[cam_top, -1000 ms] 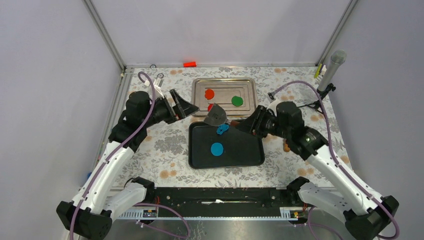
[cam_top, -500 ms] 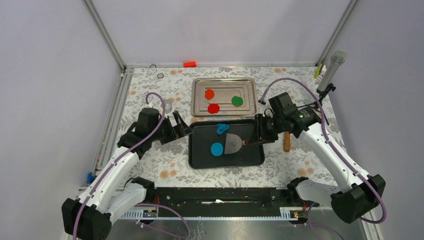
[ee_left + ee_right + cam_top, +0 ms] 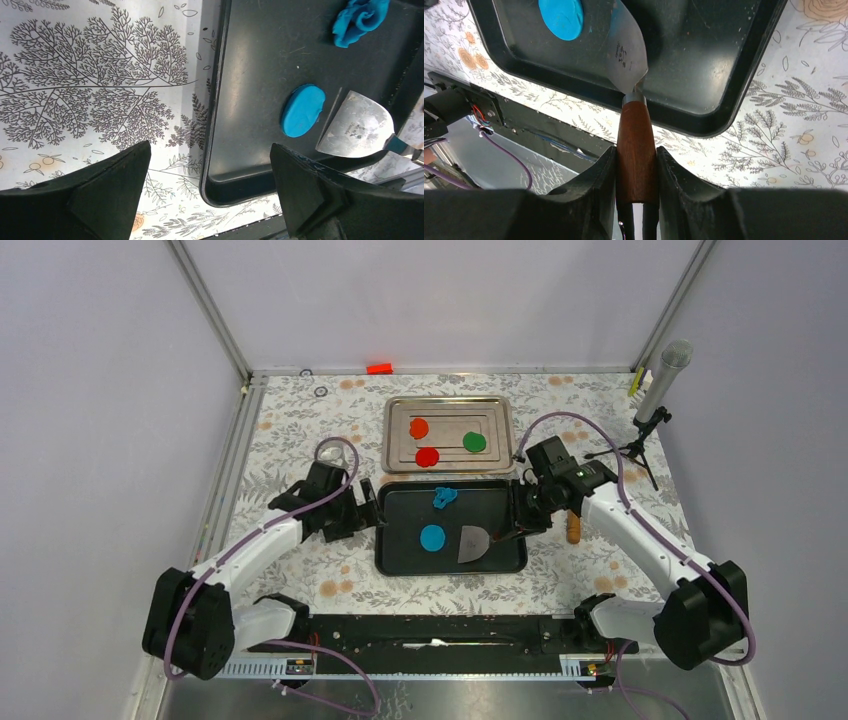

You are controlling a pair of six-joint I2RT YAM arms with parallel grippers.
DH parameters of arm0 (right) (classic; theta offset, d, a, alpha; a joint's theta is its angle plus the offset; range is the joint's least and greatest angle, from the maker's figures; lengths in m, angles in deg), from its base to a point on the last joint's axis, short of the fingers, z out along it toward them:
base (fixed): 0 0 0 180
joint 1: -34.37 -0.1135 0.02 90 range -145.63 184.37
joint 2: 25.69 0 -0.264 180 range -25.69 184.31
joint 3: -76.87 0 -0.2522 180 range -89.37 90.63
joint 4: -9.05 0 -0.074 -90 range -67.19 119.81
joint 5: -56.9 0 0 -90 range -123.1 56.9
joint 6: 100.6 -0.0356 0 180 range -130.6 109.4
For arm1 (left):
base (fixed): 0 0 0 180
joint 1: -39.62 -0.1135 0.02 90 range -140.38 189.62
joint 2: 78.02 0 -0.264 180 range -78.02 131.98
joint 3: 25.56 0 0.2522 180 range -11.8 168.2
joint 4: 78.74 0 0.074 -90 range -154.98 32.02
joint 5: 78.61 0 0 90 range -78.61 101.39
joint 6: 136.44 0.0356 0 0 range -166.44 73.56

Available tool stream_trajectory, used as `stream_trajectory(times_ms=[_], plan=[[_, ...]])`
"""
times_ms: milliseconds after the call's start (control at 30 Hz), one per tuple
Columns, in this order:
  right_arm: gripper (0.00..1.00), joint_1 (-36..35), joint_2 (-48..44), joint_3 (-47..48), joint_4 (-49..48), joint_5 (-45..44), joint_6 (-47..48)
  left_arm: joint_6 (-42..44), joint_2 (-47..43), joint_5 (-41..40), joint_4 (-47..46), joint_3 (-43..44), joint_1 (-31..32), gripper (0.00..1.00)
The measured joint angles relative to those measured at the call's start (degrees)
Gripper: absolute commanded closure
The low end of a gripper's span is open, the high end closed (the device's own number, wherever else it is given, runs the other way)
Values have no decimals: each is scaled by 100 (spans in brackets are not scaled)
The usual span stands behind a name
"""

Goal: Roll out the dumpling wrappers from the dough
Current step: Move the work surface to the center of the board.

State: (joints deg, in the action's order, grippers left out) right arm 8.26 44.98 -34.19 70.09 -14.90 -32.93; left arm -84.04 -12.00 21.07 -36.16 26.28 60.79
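A bright blue disc, one dumpling wrapper [image 3: 433, 537] [image 3: 302, 110] [image 3: 561, 17], lies flat in the black tray [image 3: 500, 510]. The ragged blue dough scrap [image 3: 445, 497] [image 3: 360, 20] sits at the tray's far edge. My right gripper [image 3: 517, 524] [image 3: 636, 155] is shut on the wooden handle of a metal spatula [image 3: 472, 543] [image 3: 626, 55]. Its blade rests on the tray floor right beside the blue disc. My left gripper [image 3: 360, 512] [image 3: 209, 150] stands wide open and holds nothing, over the tray's left rim.
At the back, a silver tray [image 3: 390, 435] holds orange-red [image 3: 419, 427], red [image 3: 428, 457] and green [image 3: 475, 442] discs. A brown wooden piece [image 3: 573, 530] lies right of the black tray. A microphone on a stand [image 3: 665, 380] is at the far right.
The right gripper has swung the spatula from the tray's far edge down to the tray floor beside the blue disc. The left arm has come forward and down to the black tray's left rim, still open.
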Motion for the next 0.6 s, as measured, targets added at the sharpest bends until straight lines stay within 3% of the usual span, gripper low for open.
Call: stream_trajectory(times_ms=[600], plan=[[100, 111, 649, -13, -638, 586, 22, -361, 645, -479, -997, -492, 448, 4]])
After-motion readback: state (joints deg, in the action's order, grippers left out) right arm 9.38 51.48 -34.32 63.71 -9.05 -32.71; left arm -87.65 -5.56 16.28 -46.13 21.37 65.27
